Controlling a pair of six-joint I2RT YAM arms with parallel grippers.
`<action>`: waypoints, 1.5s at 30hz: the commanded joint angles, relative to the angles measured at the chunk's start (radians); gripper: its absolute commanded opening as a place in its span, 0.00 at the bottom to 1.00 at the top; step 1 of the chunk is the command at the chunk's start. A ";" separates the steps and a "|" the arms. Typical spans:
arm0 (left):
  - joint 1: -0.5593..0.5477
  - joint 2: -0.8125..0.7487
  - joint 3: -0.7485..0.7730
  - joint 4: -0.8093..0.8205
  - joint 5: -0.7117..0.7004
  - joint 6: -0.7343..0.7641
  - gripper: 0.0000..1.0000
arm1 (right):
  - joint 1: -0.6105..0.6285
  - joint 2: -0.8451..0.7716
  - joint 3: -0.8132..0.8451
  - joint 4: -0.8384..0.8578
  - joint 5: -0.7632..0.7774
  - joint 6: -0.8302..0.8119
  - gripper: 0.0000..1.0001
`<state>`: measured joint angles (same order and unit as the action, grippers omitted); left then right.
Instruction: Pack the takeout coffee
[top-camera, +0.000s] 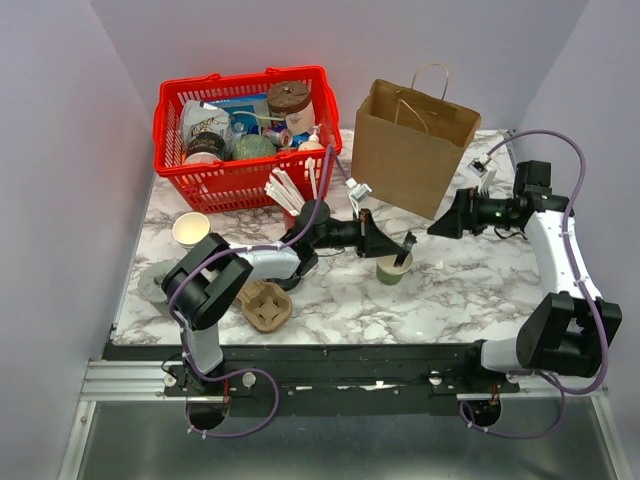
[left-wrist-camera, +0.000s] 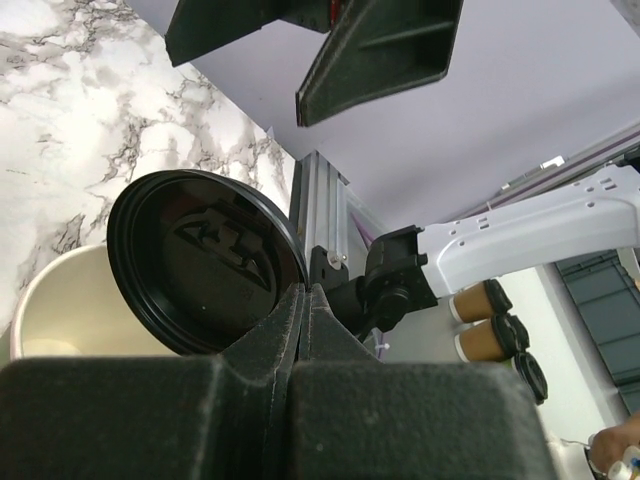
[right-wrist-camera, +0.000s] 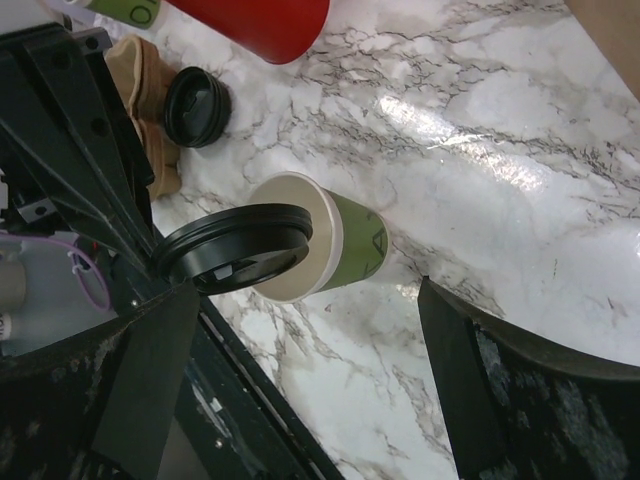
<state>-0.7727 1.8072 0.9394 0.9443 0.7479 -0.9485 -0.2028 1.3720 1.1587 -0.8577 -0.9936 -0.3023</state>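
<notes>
On the marble table (top-camera: 480, 290), at its middle, the left gripper (top-camera: 404, 248) is clamped tight on the rim of a black lid (left-wrist-camera: 200, 260), tilted just over the open green cup (top-camera: 392, 271). Further right, the right gripper (top-camera: 441, 226) hangs spread wide, holding nothing, near the paper bag (top-camera: 410, 150).

A green cup (right-wrist-camera: 355, 250) with a pale upper band sits on the marble table (right-wrist-camera: 480, 150), its mouth uncovered. Across the cup's rim a black lid (right-wrist-camera: 235, 250) hangs tilted and hides part of the mouth. The lid's edge farthest from the cup meets the dark left gripper (right-wrist-camera: 160, 265). The right gripper (right-wrist-camera: 308, 290) has its fingers (right-wrist-camera: 150, 380) spread wide, up and to the right of the cup, touching nothing. Beyond the cup a loose lid (right-wrist-camera: 197, 105) lies flat beside a brown cardboard carrier (right-wrist-camera: 140, 90). Farther beyond the cup is a red basket (right-wrist-camera: 260, 20).
</notes>
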 joint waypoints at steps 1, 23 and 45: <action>-0.002 0.029 -0.014 0.093 -0.038 -0.018 0.00 | 0.016 0.015 -0.037 -0.001 -0.051 -0.126 1.00; 0.024 -0.015 -0.074 0.045 -0.039 0.008 0.09 | 0.155 0.117 -0.011 0.003 -0.037 -0.285 1.00; 0.035 -0.072 -0.080 -0.059 -0.035 0.088 0.40 | 0.256 0.148 0.041 0.040 0.067 -0.242 1.00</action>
<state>-0.7433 1.7790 0.8631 0.8833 0.7254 -0.9054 0.0353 1.5009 1.1610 -0.8536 -0.9726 -0.5495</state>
